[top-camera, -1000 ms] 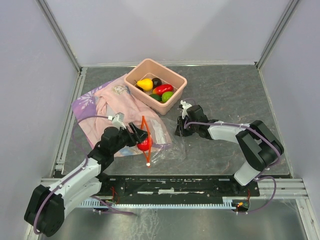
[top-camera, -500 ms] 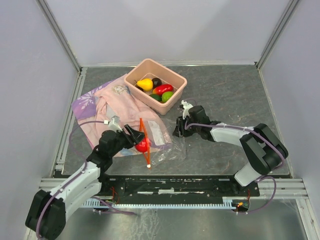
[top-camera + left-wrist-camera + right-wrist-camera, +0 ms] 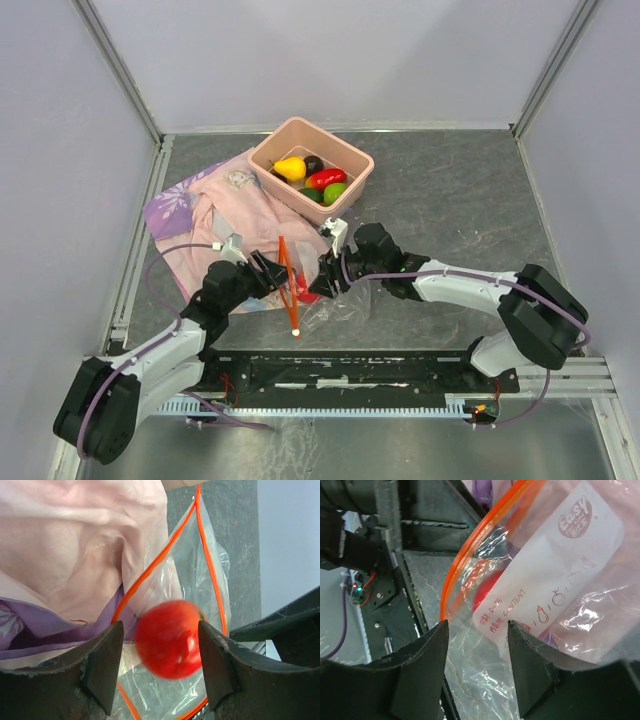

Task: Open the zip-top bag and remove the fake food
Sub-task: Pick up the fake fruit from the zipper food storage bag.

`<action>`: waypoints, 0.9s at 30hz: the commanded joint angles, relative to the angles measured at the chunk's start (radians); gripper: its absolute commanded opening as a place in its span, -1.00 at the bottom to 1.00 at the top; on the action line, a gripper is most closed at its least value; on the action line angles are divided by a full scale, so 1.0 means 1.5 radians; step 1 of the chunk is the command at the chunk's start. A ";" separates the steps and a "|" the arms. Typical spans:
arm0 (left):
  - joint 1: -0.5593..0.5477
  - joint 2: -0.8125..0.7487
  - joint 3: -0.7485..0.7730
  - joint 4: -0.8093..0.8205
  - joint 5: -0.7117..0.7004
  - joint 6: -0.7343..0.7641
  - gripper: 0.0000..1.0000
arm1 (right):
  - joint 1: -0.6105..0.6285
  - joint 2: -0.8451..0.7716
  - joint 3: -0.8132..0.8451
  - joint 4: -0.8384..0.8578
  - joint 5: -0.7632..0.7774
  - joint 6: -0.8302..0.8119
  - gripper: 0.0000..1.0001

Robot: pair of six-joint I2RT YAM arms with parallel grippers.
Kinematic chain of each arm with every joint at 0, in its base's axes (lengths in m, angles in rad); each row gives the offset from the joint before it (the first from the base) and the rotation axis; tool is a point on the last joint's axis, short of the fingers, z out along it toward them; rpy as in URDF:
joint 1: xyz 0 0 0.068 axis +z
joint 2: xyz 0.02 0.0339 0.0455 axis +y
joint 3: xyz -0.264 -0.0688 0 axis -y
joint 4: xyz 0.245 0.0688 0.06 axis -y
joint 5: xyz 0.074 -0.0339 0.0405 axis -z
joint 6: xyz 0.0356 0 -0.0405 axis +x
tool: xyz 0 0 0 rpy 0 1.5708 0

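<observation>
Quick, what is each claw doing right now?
Left gripper: open, red fake food between its fingers, not squeezed.
Right gripper: open against the zip-top bag.

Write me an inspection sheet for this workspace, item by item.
Surface: dark mottled grey table; no damage seen.
Job's things: zip-top bag lies with its mouth open between the arms, with a red fake fruit at the mouth. Several more fake foods (yellow, red, orange, green, dark) sit in the pink tub.
Clutter: pink-and-purple cloth, partly under the bag.
Grippers: left gripper open, jaws either side of the red fruit. Right gripper open, bag film between its jaws.
Cables: purple cables run along both arms, the left one looping free; no snag seen.
Surroundings: pale walls and metal frame posts; nothing else seen.
</observation>
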 commanded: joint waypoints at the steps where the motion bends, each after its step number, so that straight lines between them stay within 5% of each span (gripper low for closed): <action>1: 0.003 0.004 -0.003 0.028 0.026 -0.005 0.42 | 0.010 0.035 0.053 -0.037 0.075 -0.012 0.16; 7: 0.004 0.007 0.012 0.025 0.083 0.032 0.70 | 0.010 0.055 0.064 -0.077 0.122 -0.017 0.16; 18: 0.002 0.056 0.044 0.037 0.129 0.032 0.73 | -0.012 0.061 0.057 -0.066 0.125 0.004 0.17; 27: -0.018 0.015 0.037 -0.014 0.053 -0.063 0.86 | -0.028 0.084 0.040 -0.026 0.098 0.035 0.04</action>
